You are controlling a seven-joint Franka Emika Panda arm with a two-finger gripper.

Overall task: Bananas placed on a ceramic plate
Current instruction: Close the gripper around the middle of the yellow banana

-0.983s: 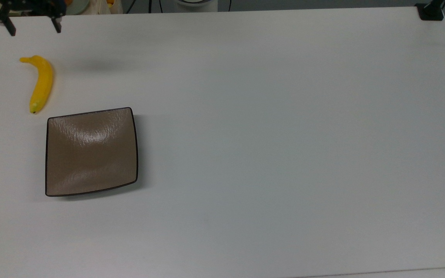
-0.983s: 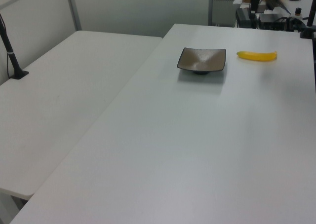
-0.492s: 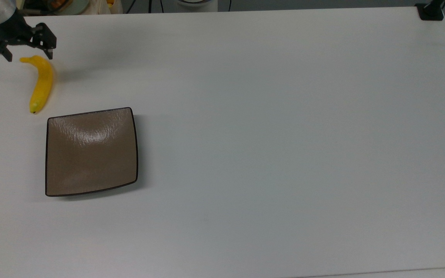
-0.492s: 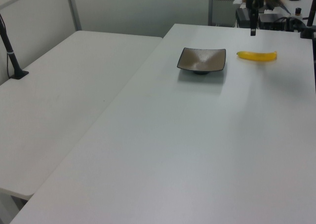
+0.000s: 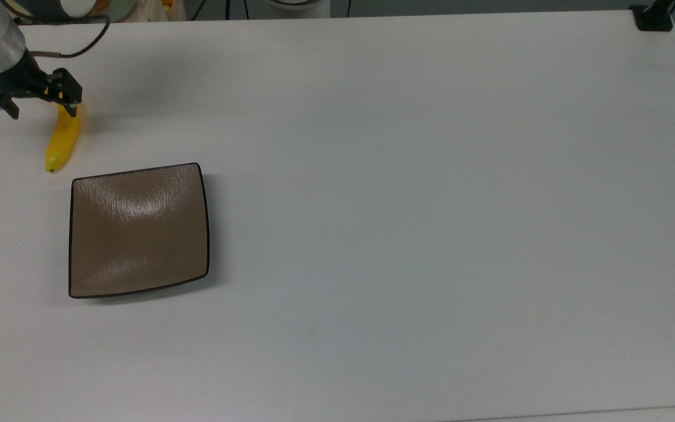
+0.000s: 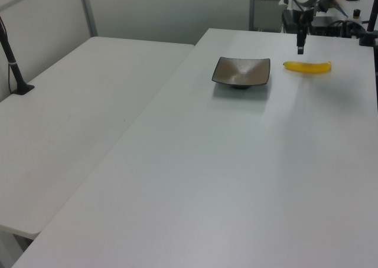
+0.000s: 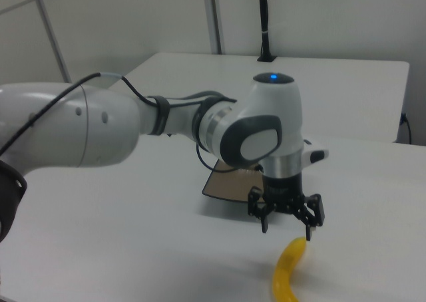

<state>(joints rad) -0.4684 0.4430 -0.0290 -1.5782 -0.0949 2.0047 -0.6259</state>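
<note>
Since a second ago your pincer (image 5: 43, 106) dropped from the top view's upper left corner down over the banana (image 5: 62, 140); banana and plate (image 5: 138, 231) didn't move.

Banana lay flat on the counter (image 5: 402, 205), just off the plate's near corner, not touching it. In the top view its long axis ran roughly up-down, stem end hidden by the pincer, blunt tip toward the plate. The fingers straddled that axis crosswise, one each side, so the closing line looked about right, and the pincer sat near the middle.

Pincer was spread wide, holding nothing. Right view showed both fingertips (image 7: 307, 232) above the banana (image 7: 287, 272) with a gap, so no contact that I could see.

My read: you were mid-descent for the grasp. Plate was empty, so the placing hadn't started. You can likely go straight down and close, already near mid-body.
</note>
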